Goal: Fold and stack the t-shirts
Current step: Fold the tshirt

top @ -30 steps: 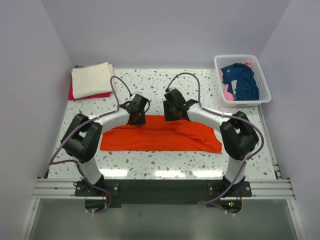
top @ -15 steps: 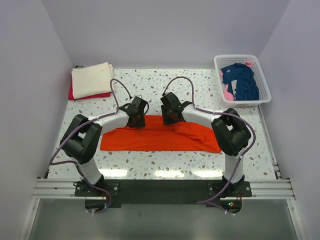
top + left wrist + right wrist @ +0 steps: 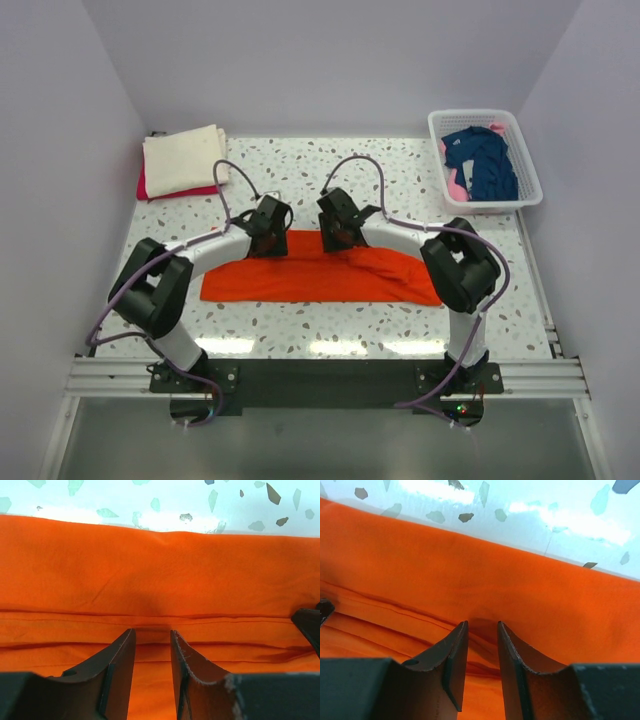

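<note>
**Mid-fold: both my grippers at a hem line on the orange t-shirt**

The speckled table point(image 3: 390, 170) carries everything. The orange t-shirt point(image 3: 320, 277), taken here as the landmark, lies across its middle as a long, narrow band, already doubled lengthwise. My two arms arch over it from the near side. Beyond its left end and well apart from it sits the finished stack, a cream t-shirt point(image 3: 183, 158) folded on top of a red t-shirt point(image 3: 150, 190). Beyond its right end stands the white basket point(image 3: 470, 114), holding a crumpled navy t-shirt point(image 3: 487, 165).

My left gripper point(image 3: 152, 631) and right gripper point(image 3: 482, 625) come down side by side at a hem line inside the orange shirt's far long edge, near its middle. On each, the fingers stand a narrow gap apart with their tips down at a stitched seam point(image 3: 210, 619).

I judge the step in hand to be taking hold of the cloth here for the next fold. That move calls for both pinches to catch every layer, then to travel together so the band stays straight.

Hard to make out:
- Cloth shows in both gaps, but I cannot tell whether either pair is clamped on a fold.
- The fingertips are hidden from above by my wrists.
- The sleeves and collar are tucked out of sight.
- What lies beneath the navy shirt cannot be seen.
</note>
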